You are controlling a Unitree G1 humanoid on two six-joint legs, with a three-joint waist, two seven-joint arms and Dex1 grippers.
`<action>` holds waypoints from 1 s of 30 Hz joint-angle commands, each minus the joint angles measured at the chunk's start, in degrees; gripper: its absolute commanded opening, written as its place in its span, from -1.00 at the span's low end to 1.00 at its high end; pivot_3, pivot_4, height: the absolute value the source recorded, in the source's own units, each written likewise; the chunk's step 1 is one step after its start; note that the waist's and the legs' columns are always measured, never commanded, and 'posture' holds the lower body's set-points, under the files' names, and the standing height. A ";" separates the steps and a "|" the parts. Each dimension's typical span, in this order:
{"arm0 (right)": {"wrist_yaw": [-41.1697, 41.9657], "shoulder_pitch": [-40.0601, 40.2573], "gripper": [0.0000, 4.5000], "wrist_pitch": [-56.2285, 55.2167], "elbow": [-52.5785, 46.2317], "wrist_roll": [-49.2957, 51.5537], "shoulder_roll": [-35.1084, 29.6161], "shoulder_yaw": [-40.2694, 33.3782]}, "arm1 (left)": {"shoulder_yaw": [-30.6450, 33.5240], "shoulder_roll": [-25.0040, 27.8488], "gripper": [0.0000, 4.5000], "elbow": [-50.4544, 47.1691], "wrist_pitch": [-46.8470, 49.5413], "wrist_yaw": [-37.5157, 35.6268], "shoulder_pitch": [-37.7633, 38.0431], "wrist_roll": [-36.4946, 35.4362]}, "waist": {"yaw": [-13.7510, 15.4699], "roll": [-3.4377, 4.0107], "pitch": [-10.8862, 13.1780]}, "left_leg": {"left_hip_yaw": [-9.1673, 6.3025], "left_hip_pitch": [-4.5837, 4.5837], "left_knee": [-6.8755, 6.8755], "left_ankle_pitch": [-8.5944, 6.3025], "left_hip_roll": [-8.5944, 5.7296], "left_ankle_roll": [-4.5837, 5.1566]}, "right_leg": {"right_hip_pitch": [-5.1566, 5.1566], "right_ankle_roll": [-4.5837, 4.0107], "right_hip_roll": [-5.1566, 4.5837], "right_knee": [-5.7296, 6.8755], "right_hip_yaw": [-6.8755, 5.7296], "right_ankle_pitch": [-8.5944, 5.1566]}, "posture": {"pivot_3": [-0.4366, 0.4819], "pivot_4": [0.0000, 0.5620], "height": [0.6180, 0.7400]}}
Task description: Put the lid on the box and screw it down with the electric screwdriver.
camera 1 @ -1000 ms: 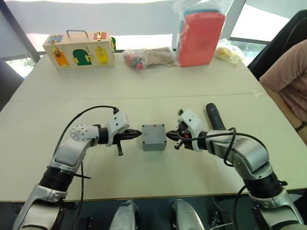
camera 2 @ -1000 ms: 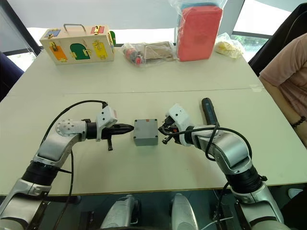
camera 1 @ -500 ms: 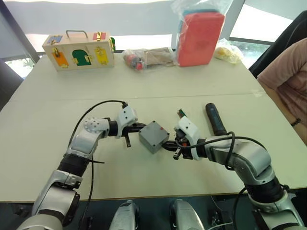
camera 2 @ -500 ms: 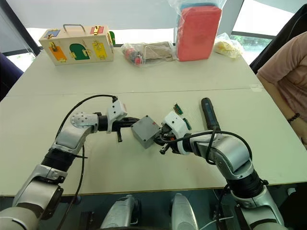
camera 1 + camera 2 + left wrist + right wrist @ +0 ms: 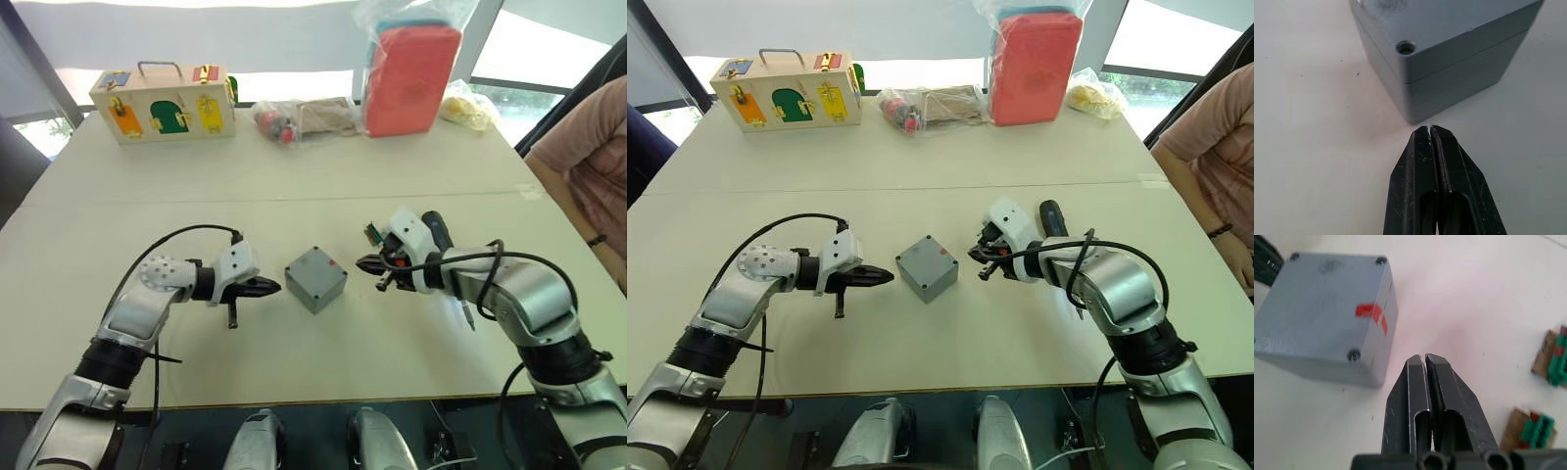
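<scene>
At frame centre the box (image 5: 315, 279) sits on the worktop (image 5: 294, 362), turned corner-on, with the lid (image 5: 1322, 308) already seated on top; the screw holes look unfastened, so I judge the driving is left. The left gripper (image 5: 270, 287) and right gripper (image 5: 364, 262) flank it, jaws closed and empty. Further right, the electric screwdriver (image 5: 435, 230) lies behind the right arm, not yet picked up.
</scene>
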 commanded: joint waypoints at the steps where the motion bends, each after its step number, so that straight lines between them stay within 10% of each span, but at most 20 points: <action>1: 1.57 -1.09 -0.96 -3.70 2.14 -2.07 1.44 1.41 | 1.15 -0.60 -1.00 -2.72 0.99 1.28 -0.47 -0.98 | -0.01 0.00 0.00 | 0.01 -0.01 0.00 0.00 -0.02 0.00 | 0.00 0.00 -0.01 0.00 0.01 0.00 | -0.05 -0.47 0.83; 19: 4.01 2.86 -0.96 0.08 -5.23 -1.11 2.69 1.26 | 0.19 -2.27 -1.00 0.42 -0.84 1.98 -4.20 0.38 | -0.13 0.00 0.00 | 0.00 0.00 0.01 0.00 -0.05 0.00 | -0.02 0.00 0.01 0.02 -0.01 0.00 | -0.05 -0.47 0.83; 30: -4.19 -0.06 -0.96 -5.65 -1.04 -3.79 4.36 -11.37 | 7.07 4.27 -1.00 -10.04 6.97 -0.47 -2.47 -7.29 | -0.14 0.00 0.00 | 0.01 0.00 0.01 0.00 -0.02 0.00 | -0.02 0.00 0.00 0.03 0.00 0.00 | -0.05 -0.47 0.83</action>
